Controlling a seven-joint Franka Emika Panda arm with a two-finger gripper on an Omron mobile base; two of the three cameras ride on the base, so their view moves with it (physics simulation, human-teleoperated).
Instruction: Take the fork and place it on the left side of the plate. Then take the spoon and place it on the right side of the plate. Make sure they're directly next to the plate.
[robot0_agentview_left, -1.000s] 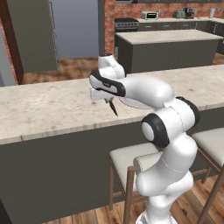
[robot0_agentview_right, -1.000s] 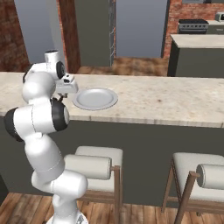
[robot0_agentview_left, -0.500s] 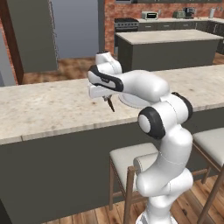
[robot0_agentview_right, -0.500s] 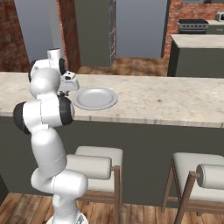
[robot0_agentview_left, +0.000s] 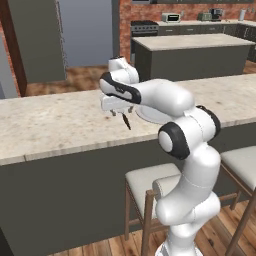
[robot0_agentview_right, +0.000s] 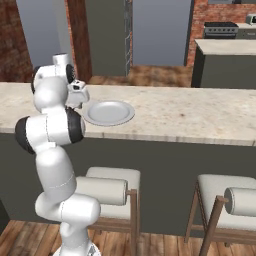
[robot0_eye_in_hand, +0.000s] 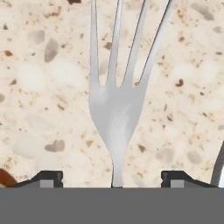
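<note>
1. Hand view: the fork (robot0_eye_in_hand: 116, 105) lies on speckled beige stone, its three slim silvery tines fanning toward the top and its neck narrowing between the two dark fingertips (robot0_eye_in_hand: 47, 178).
2. The fingertips stand well apart on either side of the neck, not touching it, so the gripper (robot0_eye_in_hand: 111, 180) is released.
3. Left base view: the fork's dark tapering handle (robot0_agentview_left: 126, 120) shows just below the gripper (robot0_agentview_left: 120, 111), on the counter (robot0_agentview_left: 50, 125) beside the plate's left rim.
4. The plate (robot0_agentview_right: 108, 112) is round, shallow and plain light grey with a raised rim; it sits on the pale stone counter near its front edge.
5. Two padded stools (robot0_agentview_right: 112, 187) with wooden legs stand under the counter; behind are a brick wall (robot0_agentview_left: 150, 12) and a kitchen island (robot0_agentview_left: 192, 52).
</note>
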